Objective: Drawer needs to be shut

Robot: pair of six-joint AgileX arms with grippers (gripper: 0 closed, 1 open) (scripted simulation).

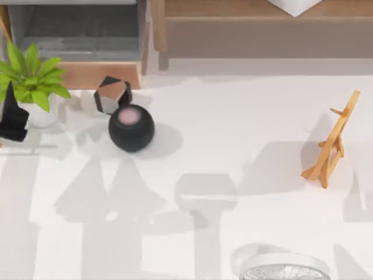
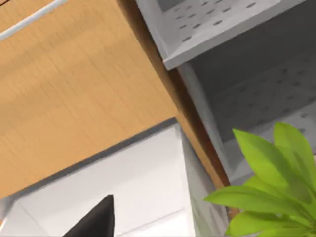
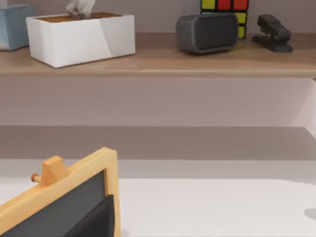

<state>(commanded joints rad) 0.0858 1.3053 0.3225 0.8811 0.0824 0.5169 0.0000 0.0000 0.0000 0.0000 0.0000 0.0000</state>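
The drawer [image 1: 81, 35] stands pulled out at the table's far left edge, its white inside showing below a light tan panel [image 1: 99, 74]. My left gripper [image 1: 11, 114] hangs at the far left edge, at the open drawer and beside the plant. In the left wrist view the tan panel [image 2: 74, 89] is close, with the grey walls [image 2: 256, 74] of an open shelf beside it and a dark tip of my left gripper [image 2: 96, 219] low down. My right gripper [image 3: 94, 222] is a dark tip close to the easel.
A potted plant [image 1: 32, 79] stands before the grey shelf's left end. A black-and-tan cube [image 1: 112, 93] and a black round speaker [image 1: 131, 128] sit before the grey shelf's right end. A small wooden easel [image 1: 332, 143] stands at the right, a round white fan [image 1: 285, 268] at the front edge. A long wooden shelf [image 1: 262, 23] runs along the back right.
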